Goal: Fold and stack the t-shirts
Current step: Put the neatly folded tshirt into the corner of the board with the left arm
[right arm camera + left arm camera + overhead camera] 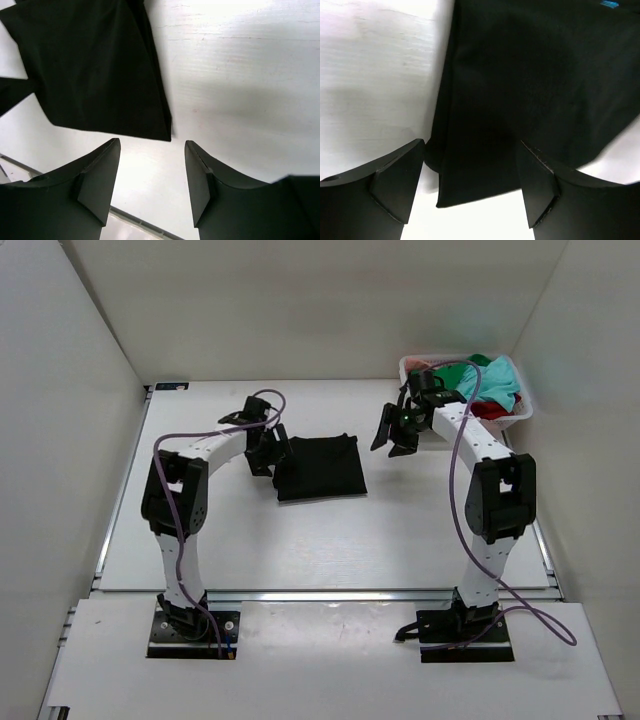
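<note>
Folded black cloth t-shirt (320,468) mid-frame — my left gripper (470,175) spread wide over its edge; right gripper (152,172) parted, empty.

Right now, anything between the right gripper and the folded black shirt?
Nothing: only bare white table separates the right gripper from the black shirt, shown in the top view and right wrist view.

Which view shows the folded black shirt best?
The top view: the whole black shirt is visible. The left wrist view shows only part of it, close up; the right wrist view shows a cropped part with one corner.
</note>
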`<move>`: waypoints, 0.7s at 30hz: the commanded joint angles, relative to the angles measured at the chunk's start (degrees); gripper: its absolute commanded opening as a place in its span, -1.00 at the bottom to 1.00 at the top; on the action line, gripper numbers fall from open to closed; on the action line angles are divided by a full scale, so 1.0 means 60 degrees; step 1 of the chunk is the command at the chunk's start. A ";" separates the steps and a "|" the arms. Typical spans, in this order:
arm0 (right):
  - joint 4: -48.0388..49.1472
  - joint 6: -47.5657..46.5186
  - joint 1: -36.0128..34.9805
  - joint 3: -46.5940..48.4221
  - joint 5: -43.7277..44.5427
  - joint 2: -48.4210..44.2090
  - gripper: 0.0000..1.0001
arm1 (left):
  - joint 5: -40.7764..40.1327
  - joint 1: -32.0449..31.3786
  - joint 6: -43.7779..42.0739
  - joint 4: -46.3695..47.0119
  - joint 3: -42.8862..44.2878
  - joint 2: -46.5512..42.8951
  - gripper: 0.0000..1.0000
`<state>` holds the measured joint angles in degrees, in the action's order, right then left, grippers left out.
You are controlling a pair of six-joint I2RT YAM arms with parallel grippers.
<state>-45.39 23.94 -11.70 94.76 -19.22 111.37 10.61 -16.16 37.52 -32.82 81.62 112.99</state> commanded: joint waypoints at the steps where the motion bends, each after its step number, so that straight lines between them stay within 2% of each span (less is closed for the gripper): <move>1: 0.0548 0.0008 0.0105 -0.0192 -0.0180 -0.0939 0.03 | -0.1662 -0.0497 -0.0846 -0.0783 0.0967 0.0429 0.68; 3: 0.0548 0.0081 0.0178 -0.0295 -0.0209 -0.1115 0.03 | -0.2308 -0.0791 -0.1299 -0.1617 0.1905 0.1261 0.65; 4: 0.0519 0.0009 0.0236 -0.0252 -0.0209 -0.1203 0.03 | -0.3094 -0.1053 -0.1476 -0.2534 0.2779 0.1513 0.54; 5: 0.0533 0.0037 0.0324 -0.0179 -0.0296 -0.1276 0.03 | -0.3740 -0.1288 -0.1811 -0.3457 0.3861 0.2197 0.31; 6: 0.0490 0.0067 0.0397 -0.0164 -0.0355 -0.1320 0.03 | -0.4442 -0.1494 -0.2119 -0.4437 0.4335 0.2856 -0.04; 7: 0.0446 0.0067 0.0456 -0.0077 -0.0472 -0.1350 0.02 | -0.4783 -0.1554 -0.2398 -0.4882 0.5312 0.3153 -0.17; 8: 0.0431 0.0081 0.0500 -0.0018 -0.0502 -0.1394 0.03 | -0.5105 -0.1467 -0.2458 -0.5496 0.6003 0.3779 -0.42; 10: 0.0344 0.0096 0.0559 0.0143 -0.0663 -0.1437 0.03 | -0.5110 -0.1277 -0.2606 -0.6115 0.6549 0.4428 -0.90; 11: 0.0415 0.0169 0.0588 0.0130 -0.0678 -0.1554 0.02 | -0.5137 -0.1015 -0.2591 -0.6146 0.6581 0.4517 -1.00; 16: 0.0109 0.0169 0.0647 0.0598 -0.0941 -0.1730 0.00 | -0.5940 0.0334 -0.2750 -0.6117 0.7049 0.4708 -1.00; 21: -0.0169 0.0403 0.0150 0.0598 -0.0869 -0.2053 -0.04 | -0.6557 0.1798 -0.3425 -0.6263 0.9726 0.5806 -1.00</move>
<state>-45.32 24.95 -8.69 95.81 -23.46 103.00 -22.31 -10.70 20.10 -68.64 132.55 145.49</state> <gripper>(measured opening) 0.484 0.020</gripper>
